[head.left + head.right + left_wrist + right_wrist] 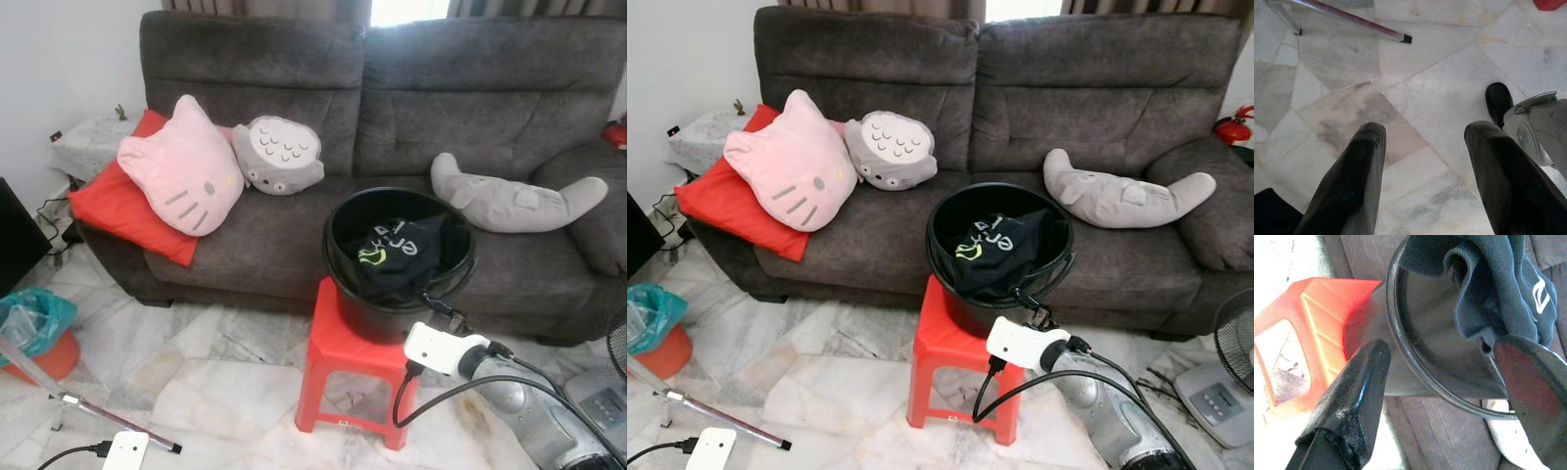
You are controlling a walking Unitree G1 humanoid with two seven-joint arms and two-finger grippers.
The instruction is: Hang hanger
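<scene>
I see the right claw (1442, 382) spread wide at the bucket (392, 294) rim, dark shirt (1498, 284) just beyond; left claw (1425, 161) spread over floor (1425, 88).

Right arm (529, 401): silver metallic shell, rounded segments, white boxy wrist camera module (443, 348), black cables looping from it. Right end effector (1449, 382): two long black fingers, worn matte tips. Left end effector (1425, 181): two black fingers, ribbed texture. Left wrist module (124, 450): white, black cable at 9 o'clock.
</scene>
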